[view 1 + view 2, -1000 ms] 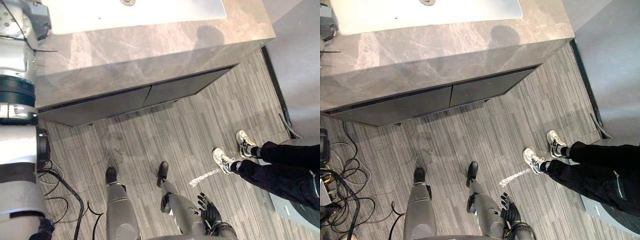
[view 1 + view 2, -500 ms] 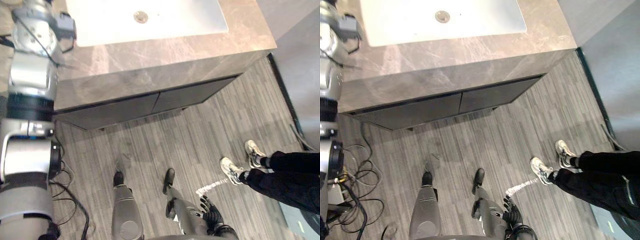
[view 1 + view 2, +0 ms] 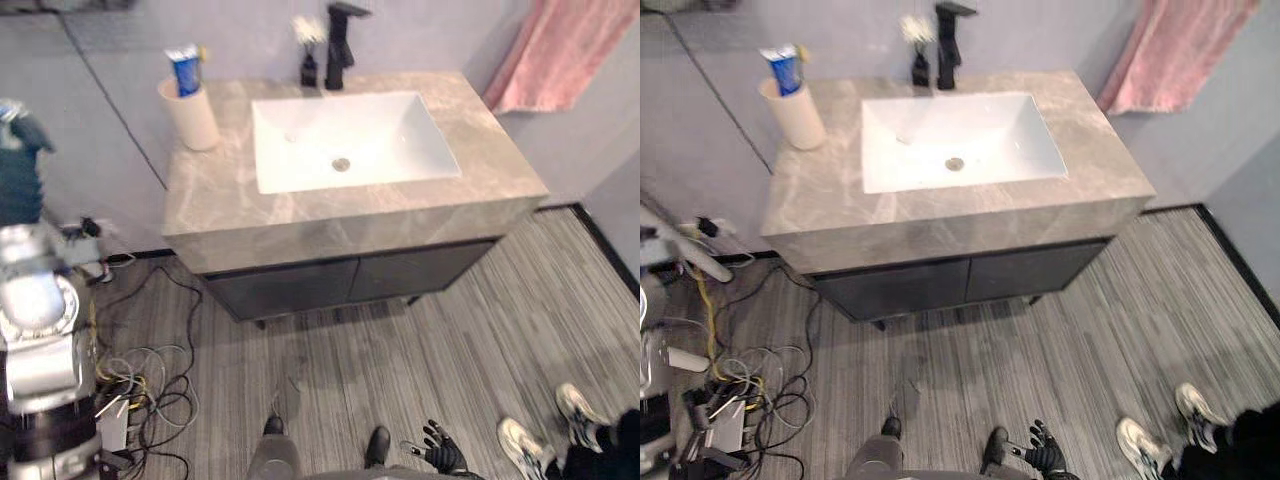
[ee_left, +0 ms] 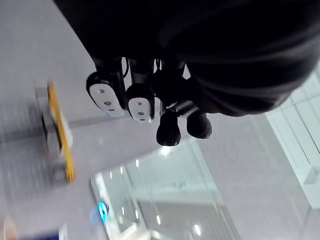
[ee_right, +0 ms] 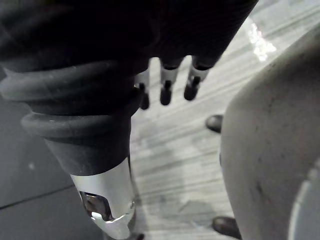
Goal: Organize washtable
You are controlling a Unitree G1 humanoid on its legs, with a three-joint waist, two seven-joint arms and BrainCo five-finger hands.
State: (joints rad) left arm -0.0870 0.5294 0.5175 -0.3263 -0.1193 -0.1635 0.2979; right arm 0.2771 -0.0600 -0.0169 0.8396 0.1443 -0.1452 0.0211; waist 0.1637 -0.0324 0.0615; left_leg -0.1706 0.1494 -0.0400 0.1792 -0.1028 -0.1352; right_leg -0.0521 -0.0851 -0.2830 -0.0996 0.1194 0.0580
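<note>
While the right hand [image 3: 440, 458] hangs low with straight fingers and the left hand [image 4: 140, 103] shows relaxed fingers, a blue toothpaste tube [image 3: 186, 70] stands upright, long axis vertical, in a beige cup [image 3: 192, 118] at the grey marble surface's [image 3: 330, 215] left rear corner.

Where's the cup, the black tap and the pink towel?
cup [image 3: 192, 120]: left eye view, middle of its side.
black tap [image 3: 336, 50]: left eye view, on its upright stem.
pink towel [image 3: 560, 50]: left eye view, middle of the hanging cloth.
</note>
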